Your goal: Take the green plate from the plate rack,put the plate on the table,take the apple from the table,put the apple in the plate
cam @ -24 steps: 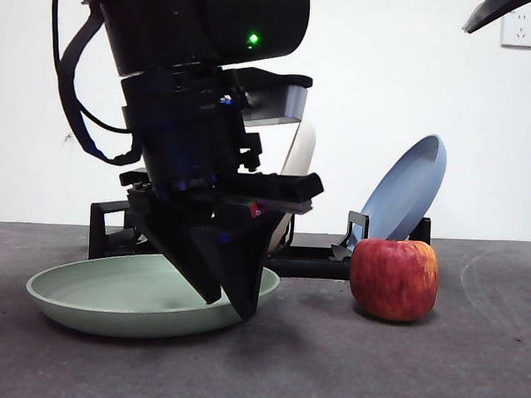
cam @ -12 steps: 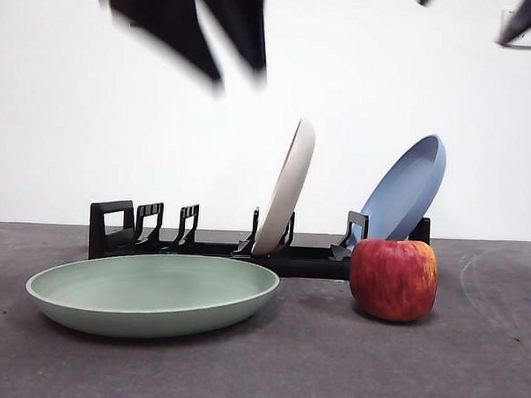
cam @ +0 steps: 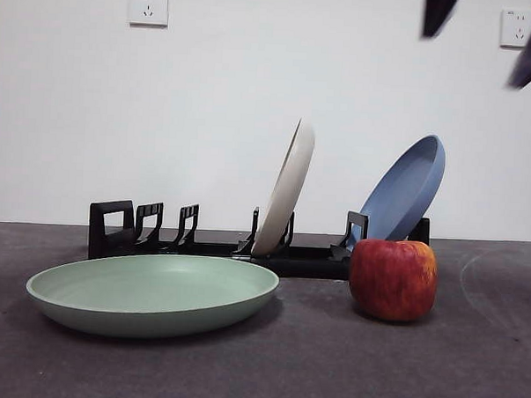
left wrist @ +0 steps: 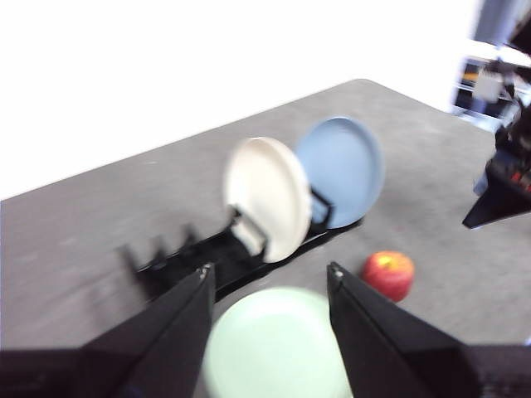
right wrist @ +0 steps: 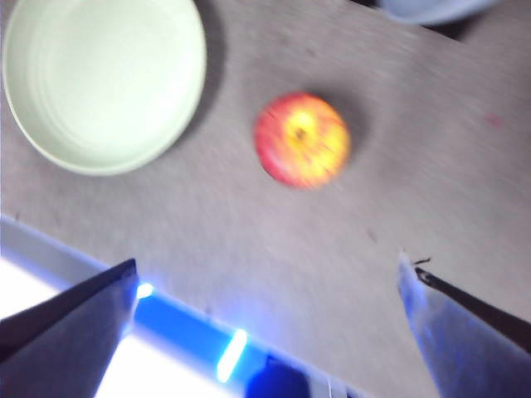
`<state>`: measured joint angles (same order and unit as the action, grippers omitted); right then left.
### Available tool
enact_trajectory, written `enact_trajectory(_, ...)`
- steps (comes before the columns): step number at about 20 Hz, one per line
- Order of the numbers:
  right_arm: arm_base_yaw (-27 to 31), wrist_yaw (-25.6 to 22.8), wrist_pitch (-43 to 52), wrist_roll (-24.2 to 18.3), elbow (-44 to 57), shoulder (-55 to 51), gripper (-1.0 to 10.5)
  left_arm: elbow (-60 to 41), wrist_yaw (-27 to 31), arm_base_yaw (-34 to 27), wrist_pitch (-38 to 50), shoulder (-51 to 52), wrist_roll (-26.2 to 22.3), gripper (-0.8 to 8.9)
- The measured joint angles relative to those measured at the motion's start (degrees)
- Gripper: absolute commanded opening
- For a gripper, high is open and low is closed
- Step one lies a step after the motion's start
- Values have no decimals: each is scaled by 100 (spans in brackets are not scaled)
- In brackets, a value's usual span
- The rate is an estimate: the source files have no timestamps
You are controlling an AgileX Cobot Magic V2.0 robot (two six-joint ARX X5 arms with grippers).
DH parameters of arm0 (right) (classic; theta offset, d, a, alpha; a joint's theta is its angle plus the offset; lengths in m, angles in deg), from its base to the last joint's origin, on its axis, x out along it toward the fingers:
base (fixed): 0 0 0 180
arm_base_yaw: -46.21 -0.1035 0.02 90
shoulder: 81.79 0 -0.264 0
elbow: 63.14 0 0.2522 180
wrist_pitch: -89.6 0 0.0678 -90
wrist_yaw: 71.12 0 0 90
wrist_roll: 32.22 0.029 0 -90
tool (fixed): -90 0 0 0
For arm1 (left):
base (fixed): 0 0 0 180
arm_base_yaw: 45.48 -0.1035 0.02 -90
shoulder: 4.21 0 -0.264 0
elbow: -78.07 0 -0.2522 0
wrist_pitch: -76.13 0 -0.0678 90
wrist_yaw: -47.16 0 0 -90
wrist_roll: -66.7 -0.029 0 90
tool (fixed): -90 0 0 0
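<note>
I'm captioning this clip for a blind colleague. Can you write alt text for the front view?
A green plate lies flat and empty on the grey table, with a red apple standing apart beside it. Behind them, a black plate rack holds a cream-white plate and a blue plate on edge.
</note>
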<state>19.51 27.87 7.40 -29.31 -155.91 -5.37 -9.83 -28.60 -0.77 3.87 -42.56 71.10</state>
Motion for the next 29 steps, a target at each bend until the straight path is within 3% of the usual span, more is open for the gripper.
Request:
enact_trajectory(7, -575, -789, 1467, 509, 990, 17, 750, 0, -55, 0, -1285, 463, 81, 224)
enact_trajectory(9, -636, -863, 1834, 599, 1182, 50, 745, -4, -330, 0, -1775, 474, 173, 224)
enact_trajectory(15, -619, -1010, 2326, 721, 1329, 466, 626, -31, -1764, 46, -1781, 616, 293, 220)
enact_trajectory(29, -623, -1250, 2938, 739, 1340, 1923, 625, -31, -1521, 315, -1784, 1410, 560, 220)
